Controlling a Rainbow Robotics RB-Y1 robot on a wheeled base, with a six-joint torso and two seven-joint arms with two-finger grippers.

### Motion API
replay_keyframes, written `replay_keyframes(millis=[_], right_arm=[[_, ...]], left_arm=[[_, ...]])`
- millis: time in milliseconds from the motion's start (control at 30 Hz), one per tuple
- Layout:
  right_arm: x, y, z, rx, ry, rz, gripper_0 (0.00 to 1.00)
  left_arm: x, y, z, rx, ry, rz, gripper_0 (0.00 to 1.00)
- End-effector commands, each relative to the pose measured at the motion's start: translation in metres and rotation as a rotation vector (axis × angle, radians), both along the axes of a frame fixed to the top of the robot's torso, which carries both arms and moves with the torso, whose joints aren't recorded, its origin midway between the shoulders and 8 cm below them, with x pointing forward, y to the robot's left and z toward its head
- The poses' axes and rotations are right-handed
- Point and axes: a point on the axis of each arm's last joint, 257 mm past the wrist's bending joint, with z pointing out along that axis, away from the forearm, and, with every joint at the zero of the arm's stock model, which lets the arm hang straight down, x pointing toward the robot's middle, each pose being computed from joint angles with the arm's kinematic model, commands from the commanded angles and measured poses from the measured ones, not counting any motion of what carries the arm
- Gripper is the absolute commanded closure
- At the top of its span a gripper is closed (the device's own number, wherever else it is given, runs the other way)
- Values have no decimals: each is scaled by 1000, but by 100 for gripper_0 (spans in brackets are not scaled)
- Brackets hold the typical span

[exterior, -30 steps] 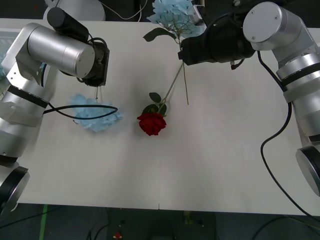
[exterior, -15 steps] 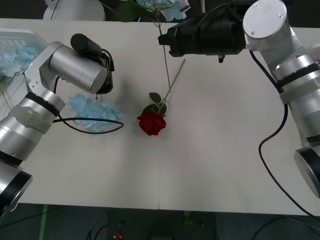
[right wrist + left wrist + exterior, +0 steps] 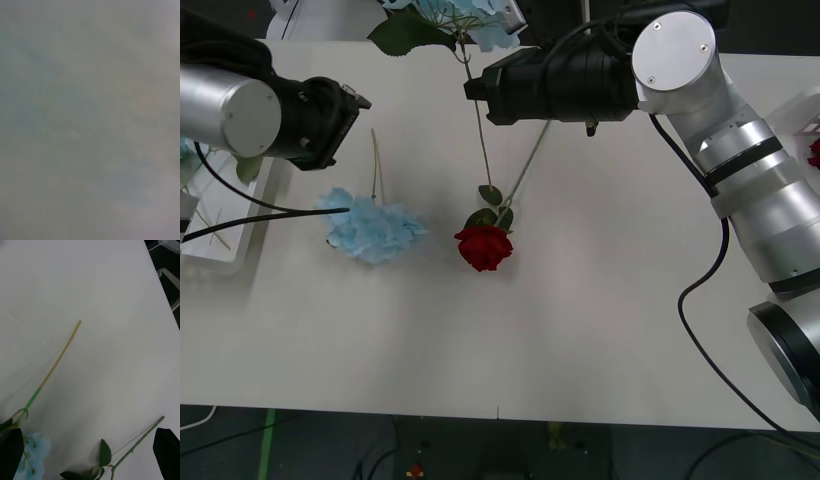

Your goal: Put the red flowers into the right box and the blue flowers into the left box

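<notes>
Hanging over the far middle of the desk (image 3: 580, 330), the right gripper (image 3: 472, 90) has one of the blue flowers (image 3: 480, 12) by its stem, the thin green stem dangling straight down below it and the fluffy pale head poking up past the far edge with a big green leaf beside it. Its jaws look pinched on that stem from the front view, the fingertips sticking out to the left of the black wrist body. The right wrist camera is just a grey blur, no help there.

A second blue flower (image 3: 374, 227) lies flat on the desk left of centre, head toward the near side, stem pointing to the far side. Just right of it sits a red rose (image 3: 483, 247), head near, its long stem (image 3: 137, 444) running away to the far right and passing under the right arm.

The left gripper (image 3: 340, 120) hovers above the left part of the desk, close to the lying blue flower's stem (image 3: 56, 363) but not touching it. In the left wrist view its two black fingertips (image 3: 167, 452) sit in the corners, so the jaws are spread wide with nothing between them.

The left box (image 3: 225, 245) peeks in at the left edge, mostly hidden behind the left arm. At the far right edge a bit of red (image 3: 814, 152) shows, too little to say more.
</notes>
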Motion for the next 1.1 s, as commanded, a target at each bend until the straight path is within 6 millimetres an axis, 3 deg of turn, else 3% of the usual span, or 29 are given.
replay_keyframes(millis=[33, 167, 300, 667, 833, 1100], right_arm=[[-17, 39, 42, 36, -105, 78, 100], [-19, 44, 44, 39, -114, 86, 100], [-20, 45, 44, 41, -117, 89, 100], [-23, 50, 43, 42, -117, 97, 100], [-24, 51, 43, 42, -116, 99, 100], [-26, 55, 40, 39, -114, 107, 100]], left_arm=[[-36, 61, 14, 156, -47, -105, 0], [-57, 78, 6, 313, -109, -309, 0], [-69, 69, 3, 410, -227, -488, 0], [-90, -33, 0, 454, -654, -799, 0], [-105, -85, -13, 566, -822, -918, 0], [-112, -147, -10, 620, -987, -927, 0]])
